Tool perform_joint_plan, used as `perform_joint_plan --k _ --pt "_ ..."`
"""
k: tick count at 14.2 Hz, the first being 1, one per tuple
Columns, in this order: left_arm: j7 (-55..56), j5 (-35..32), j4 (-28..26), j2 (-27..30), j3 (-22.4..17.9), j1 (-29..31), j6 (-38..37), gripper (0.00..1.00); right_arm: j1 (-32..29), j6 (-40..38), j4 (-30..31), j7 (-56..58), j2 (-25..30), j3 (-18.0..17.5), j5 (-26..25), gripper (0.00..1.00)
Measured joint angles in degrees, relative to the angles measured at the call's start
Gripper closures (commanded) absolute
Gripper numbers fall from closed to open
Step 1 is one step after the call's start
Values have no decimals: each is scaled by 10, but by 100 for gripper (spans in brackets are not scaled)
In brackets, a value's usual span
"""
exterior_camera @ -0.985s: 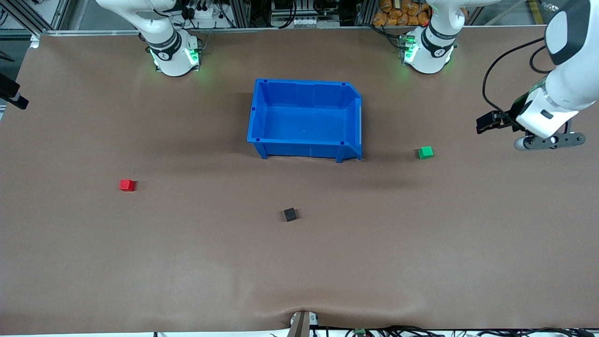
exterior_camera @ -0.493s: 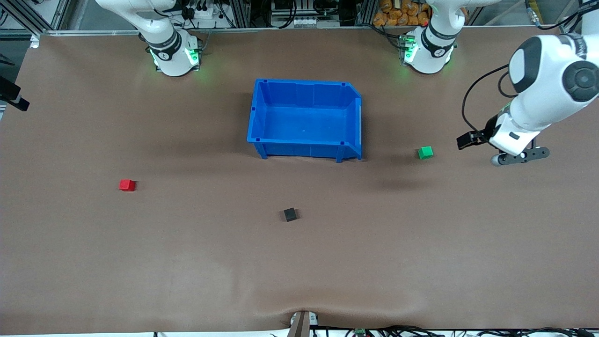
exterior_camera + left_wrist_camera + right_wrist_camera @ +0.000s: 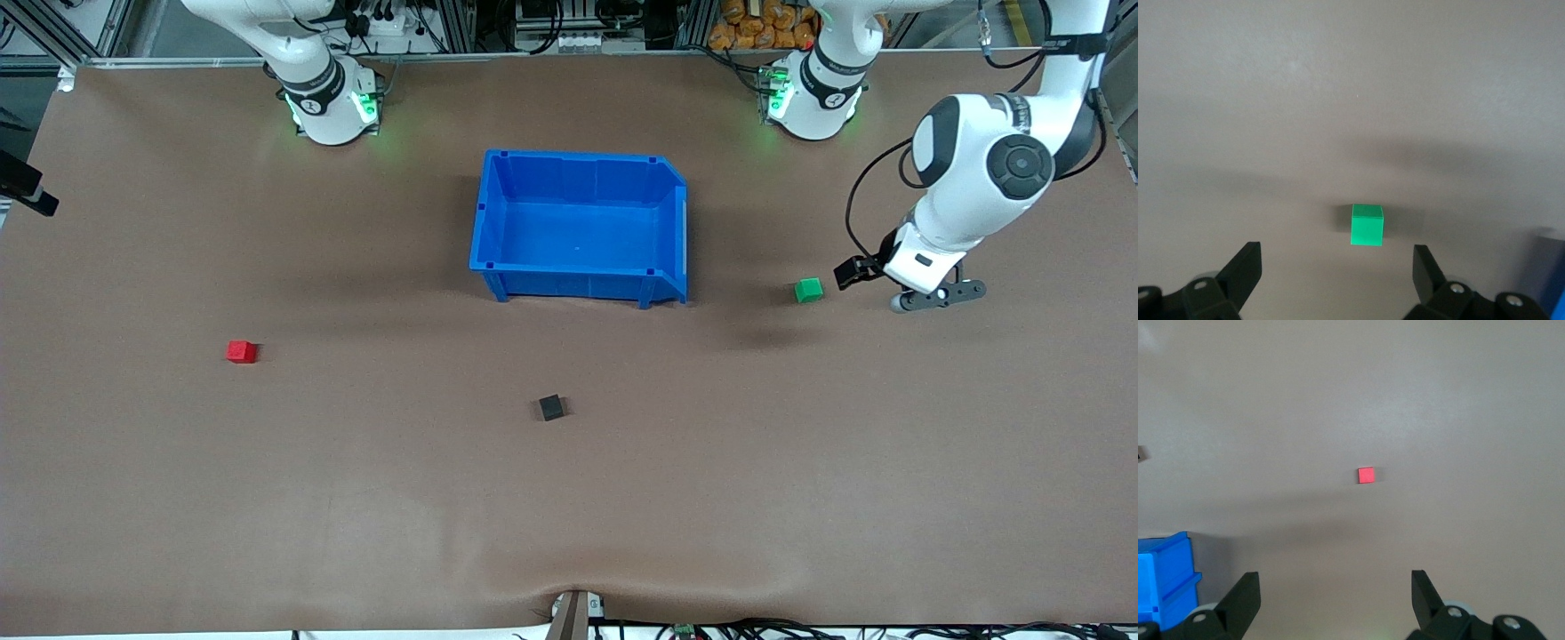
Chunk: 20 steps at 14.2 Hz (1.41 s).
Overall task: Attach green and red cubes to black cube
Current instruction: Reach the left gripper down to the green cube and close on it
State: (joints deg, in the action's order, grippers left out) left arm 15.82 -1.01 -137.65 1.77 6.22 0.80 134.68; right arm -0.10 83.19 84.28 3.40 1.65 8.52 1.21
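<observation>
The green cube (image 3: 808, 290) sits on the brown table beside the blue bin, toward the left arm's end. My left gripper (image 3: 935, 296) hangs low over the table just beside that cube, toward the left arm's end. In the left wrist view the gripper (image 3: 1336, 273) is open and empty, with the green cube (image 3: 1367, 225) ahead of the gap. The red cube (image 3: 241, 352) lies toward the right arm's end. The black cube (image 3: 551, 408) lies mid-table, nearer the front camera than the bin. My right gripper (image 3: 1336, 600) is open and empty, high above the table, with the red cube (image 3: 1366, 475) far below.
A large blue bin (image 3: 487, 213) stands empty at the middle of the table, between the two arm bases; its corner shows in the right wrist view (image 3: 1165, 577). The brown table cover (image 3: 800, 489) lies flat at its front edge.
My left arm has swung down and in from the table's end, bringing its open gripper close beside the green cube. The cubes have not moved.
</observation>
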Motion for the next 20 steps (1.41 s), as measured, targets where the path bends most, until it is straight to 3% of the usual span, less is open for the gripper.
perform_joint_plan --k 8,20 --pt "0 0 -67 -93 0 0 175 0 1 -2 -4 0 -1 1 0 0" --pt "17 0 -67 -135 18 -1 198 0 1 -6 -4 0 -1 2 2 0"
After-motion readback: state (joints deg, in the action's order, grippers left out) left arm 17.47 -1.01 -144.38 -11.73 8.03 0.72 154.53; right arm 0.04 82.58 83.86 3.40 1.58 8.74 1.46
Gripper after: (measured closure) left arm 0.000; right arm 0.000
